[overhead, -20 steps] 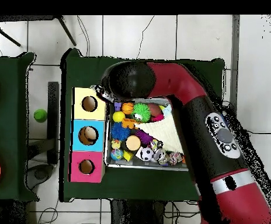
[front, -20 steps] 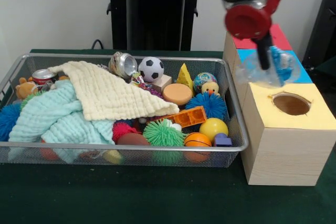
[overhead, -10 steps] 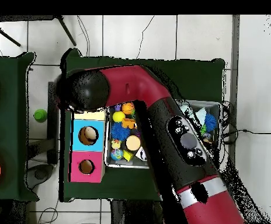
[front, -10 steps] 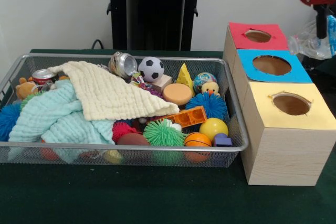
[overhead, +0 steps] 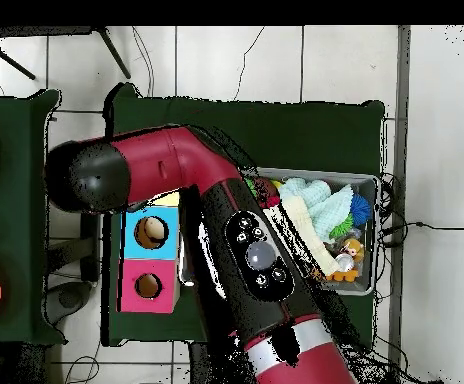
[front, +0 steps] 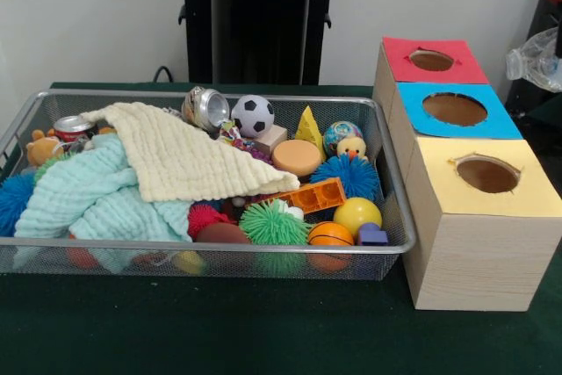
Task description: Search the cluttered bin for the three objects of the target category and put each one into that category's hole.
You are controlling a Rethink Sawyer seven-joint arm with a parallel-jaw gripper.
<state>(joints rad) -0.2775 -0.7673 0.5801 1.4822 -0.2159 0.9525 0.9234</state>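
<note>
Arm (overhead: 226, 240) slanted across the boxes (front: 474, 173), past their outer edge (pincer state indiscernible).

The red and black arm (overhead: 226, 250) crosses the green surface (overhead: 276, 130), its black elbow (overhead: 81, 178) at nine o'clock, its red forearm covering the yellow box top. The blue box (overhead: 151, 232) and pink box (overhead: 148, 286) show their holes. The wire bin (overhead: 366, 235) lies at three o'clock.
</note>
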